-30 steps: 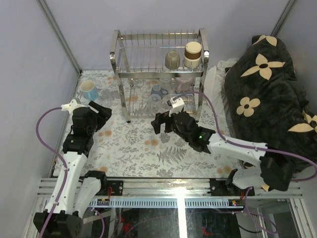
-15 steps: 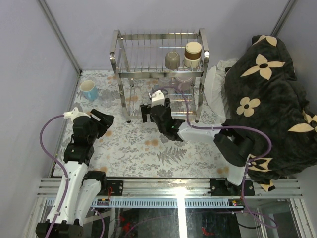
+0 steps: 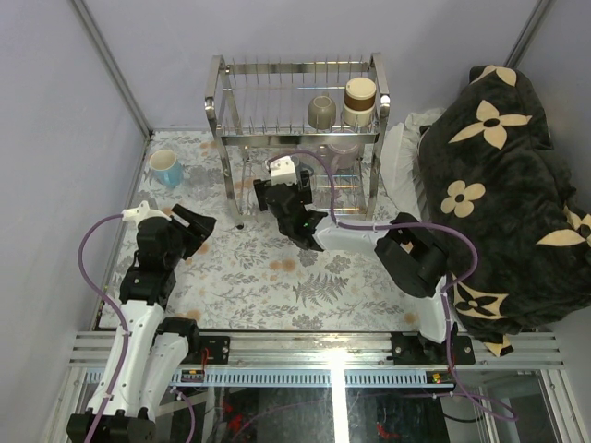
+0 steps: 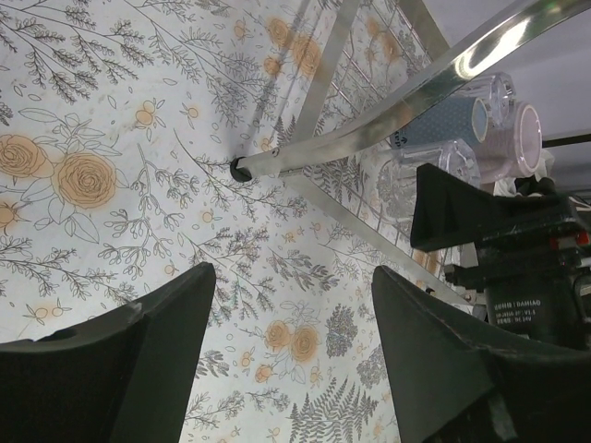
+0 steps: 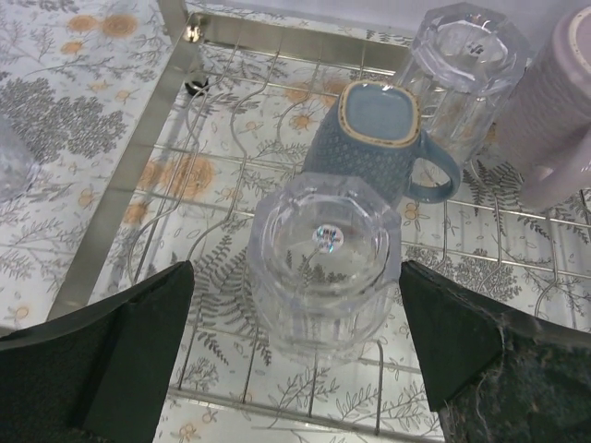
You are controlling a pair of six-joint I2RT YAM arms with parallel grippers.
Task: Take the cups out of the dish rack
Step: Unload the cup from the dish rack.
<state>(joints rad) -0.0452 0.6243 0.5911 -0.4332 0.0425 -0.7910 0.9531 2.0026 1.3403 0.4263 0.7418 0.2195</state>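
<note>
1. Cups sit in the dish rack [image 3: 222,101]. On its lower tier a clear glass [image 5: 321,268] lies directly between the fingers of your right claw [image 5: 294,291]. A grey-blue cup [image 5: 374,134] is just beyond it, a second clear glass [image 5: 466,51] is farther ahead to the right, and a pale lilac mug [image 5: 563,120] is at the far right.
2. Your right claw is spread wide and holds nothing. Its fingers flank the near glass without touching it, as far as the wrist view shows.
3. Above that claw, on the top tier, stand an olive-grey mug [image 3: 321,112] and a brown-and-cream cup [image 3: 360,97].
4. Your left claw [image 4: 294,277] is parted and empty over the floral cloth [image 4: 111,138], with the rack's foot [image 4: 242,169] ahead of it. A light blue mug [image 3: 166,169] stands on the cloth beyond it, outside the rack.
5. The step in hand looks like the reach for the near glass. Next, I judge, you ease forward until the fingers straddle its walls and close gently. Then you lift clear of the wires before drawing back. The glass is slick and the grey-blue cup is close.
</note>
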